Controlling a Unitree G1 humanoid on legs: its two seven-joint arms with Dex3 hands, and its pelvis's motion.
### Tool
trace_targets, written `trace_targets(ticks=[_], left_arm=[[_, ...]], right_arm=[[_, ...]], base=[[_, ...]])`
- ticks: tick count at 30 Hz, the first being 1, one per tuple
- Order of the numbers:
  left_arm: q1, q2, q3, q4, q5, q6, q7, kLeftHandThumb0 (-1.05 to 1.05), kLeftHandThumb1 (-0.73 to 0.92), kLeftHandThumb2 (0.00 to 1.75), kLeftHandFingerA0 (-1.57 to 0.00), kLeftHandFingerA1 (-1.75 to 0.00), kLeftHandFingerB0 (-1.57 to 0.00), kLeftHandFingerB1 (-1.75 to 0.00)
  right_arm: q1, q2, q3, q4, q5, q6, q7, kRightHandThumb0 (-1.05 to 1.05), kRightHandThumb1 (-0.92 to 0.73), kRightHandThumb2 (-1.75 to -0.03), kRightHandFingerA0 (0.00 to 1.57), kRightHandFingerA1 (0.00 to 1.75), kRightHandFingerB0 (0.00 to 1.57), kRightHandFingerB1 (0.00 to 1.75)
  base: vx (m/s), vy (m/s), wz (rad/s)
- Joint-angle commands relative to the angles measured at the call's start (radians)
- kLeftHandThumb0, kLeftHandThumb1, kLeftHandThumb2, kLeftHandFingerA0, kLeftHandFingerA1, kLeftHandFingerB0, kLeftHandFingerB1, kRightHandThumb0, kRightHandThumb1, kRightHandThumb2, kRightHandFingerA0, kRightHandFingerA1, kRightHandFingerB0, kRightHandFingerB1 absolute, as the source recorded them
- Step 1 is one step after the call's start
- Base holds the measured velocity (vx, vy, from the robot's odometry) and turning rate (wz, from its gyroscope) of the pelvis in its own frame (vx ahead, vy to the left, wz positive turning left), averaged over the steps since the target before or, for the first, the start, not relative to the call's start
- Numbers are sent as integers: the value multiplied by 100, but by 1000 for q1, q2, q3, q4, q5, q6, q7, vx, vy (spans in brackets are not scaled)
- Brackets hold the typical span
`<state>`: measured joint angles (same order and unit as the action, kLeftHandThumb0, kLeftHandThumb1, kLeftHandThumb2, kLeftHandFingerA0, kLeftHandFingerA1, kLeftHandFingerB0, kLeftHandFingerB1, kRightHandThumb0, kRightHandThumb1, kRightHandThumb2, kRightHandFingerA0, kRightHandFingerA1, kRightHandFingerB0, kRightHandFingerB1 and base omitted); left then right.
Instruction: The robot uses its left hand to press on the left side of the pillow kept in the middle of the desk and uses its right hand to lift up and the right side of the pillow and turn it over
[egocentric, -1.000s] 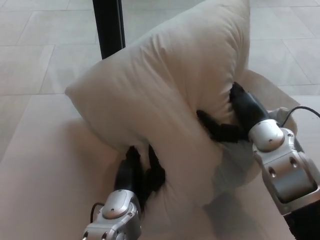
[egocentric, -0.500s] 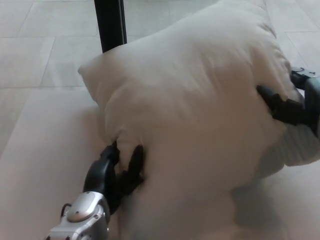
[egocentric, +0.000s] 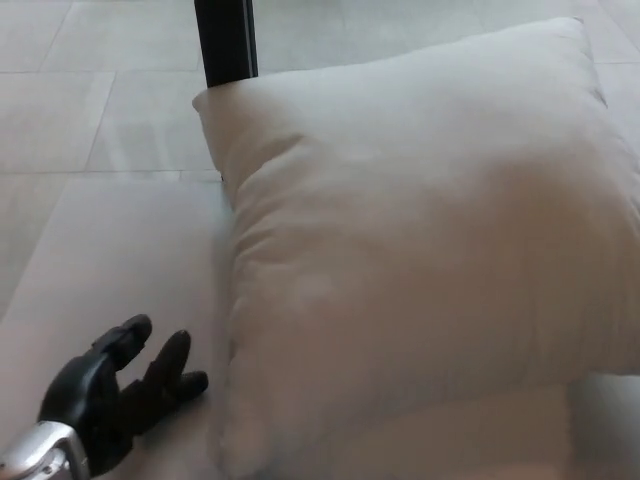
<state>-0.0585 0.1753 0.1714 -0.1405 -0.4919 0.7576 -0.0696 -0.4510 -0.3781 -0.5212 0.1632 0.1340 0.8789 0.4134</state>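
White fabric item: pillow (egocentric: 420, 250), plump and square, lying flat on the desk (egocentric: 120, 290); it fills most of the head view and runs off the right edge.
Pillow position: just right of the left hand, apart from it; its near-left corner sits beside the fingertips with a narrow strip of bare desk between.
Pillow condition: broad face up, soft creases along the left seam, no dent from pressing visible; judged to be resting under its own weight, since nothing touches it.
Left hand (egocentric: 110, 395): black, at the lower left corner, silver wrist cuff just showing; thumb and two fingers spread wide, holding nothing, palm low over the desk.
Likely reason for hand pose: fingers splayed and clear of the cloth suggest a release or a standby stance, not a press on the pillow's left side.
Right hand: not in view; state cannot be told.
Desk surface: pale, smooth, bare around the left hand.
Black post (egocentric: 226, 40): upright, beyond the pillow's far-left corner, well away from the hand.
Floor (egocentric: 90, 90): light tiles past the desk's far edge.
Task standing: pillow lies flat and settled; whether this is the turned face cannot be told.
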Motion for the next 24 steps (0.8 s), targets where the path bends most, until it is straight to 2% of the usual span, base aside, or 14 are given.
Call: trace_targets(ticks=[1, 5, 6, 7, 8, 11, 12, 14, 15, 16, 17, 20, 22, 24], left_arm=[[68, 61, 52, -15, -76, 131, -79, -73, 52, 90, -34, -67, 0, -15], [132, 105, 140, -13, -114, 125, -127, -81, 54, 93, -33, -66, 0, -11], [156, 129, 183, 1, -131, 119, -148, -75, 65, 60, -41, -65, 0, -14], [153, 132, 183, 2, -132, 121, -149, -75, 65, 60, -41, -65, 0, -14], [180, 152, 226, 8, -135, 103, -160, -80, 53, 92, -33, -62, 0, -13], [197, 163, 289, 38, -154, 71, -187, -76, 54, 92, -24, -59, 0, -14], [200, 182, 303, 54, -146, 65, -197, -75, 69, 61, -27, -51, 0, -14], [213, 233, 349, 83, -136, 49, -219, -85, 52, 91, -22, -53, 0, -7], [231, 267, 428, 102, -149, 67, -198, -81, 49, 93, -23, -50, 0, -16], [239, 281, 463, 111, -154, 76, -191, -81, 49, 93, -23, -50, 0, -16], [235, 293, 501, 134, -167, 81, -186, -82, 62, 60, -31, -38, 0, -27], [224, 335, 567, 178, -150, 72, -163, -85, 67, 62, -37, -36, 0, -27], [232, 349, 687, 224, -167, 59, -116, -88, 41, 84, -39, -48, -6, -39], [248, 370, 724, 266, -160, 31, -137, -96, 48, 56, -47, -39, -3, -51]], right_arm=[[70, -75, -82, 23, 139, 22, 105, -45, -55, -58, 27, 53, 22, 29], [133, -147, -180, 43, 161, 6, 98, -51, -58, -59, 23, 44, 23, 29], [159, -199, -225, 71, 174, 11, 117, -63, -49, -80, 19, 52, 15, 40], [161, -202, -225, 74, 180, 9, 116, -63, -49, -80, 19, 52, 15, 40], [187, -260, -260, 131, 183, -15, 140, -68, -65, -59, 26, 46, 22, 28], [197, -313, -335, 209, 214, -3, 127, -72, -63, -60, 31, 47, 27, 30], [204, -332, -373, 234, 224, 4, 113, -72, -62, -60, 33, 48, 31, 31], [276, -379, -421, 272, 211, -77, 130, -73, -64, -60, 39, 43, 20, 29], [290, -388, -458, 291, 219, -74, 105, -99, -80, -70, 0, 68, 0, 22], [319, -407, -503, 331, 226, -107, 104, -80, -47, -87, 30, 56, 17, 44], [376, -435, -577, 397, 230, -184, 112, -80, -48, -88, 33, 57, 18, 46], [426, -456, -659, 464, 229, -255, 57, -82, -61, -59, 34, 47, 26, 35], [487, -471, -733, 568, 242, -333, 34, -79, -64, -60, 24, 49, 17, 40], [512, -476, -749, 626, 237, -388, 10, -80, -52, -92, 28, 58, 13, 49]], base=[[0, 0, 0], [0, 0, 0], [0, 0, 0], [0, 0, 0], [0, 0, 0], [0, 0, 0], [0, 0, 0], [0, 0, 0], [0, 0, 0], [0, 0, 0], [0, 0, 0], [0, 0, 2], [0, 0, 0], [0, 0, 0]])
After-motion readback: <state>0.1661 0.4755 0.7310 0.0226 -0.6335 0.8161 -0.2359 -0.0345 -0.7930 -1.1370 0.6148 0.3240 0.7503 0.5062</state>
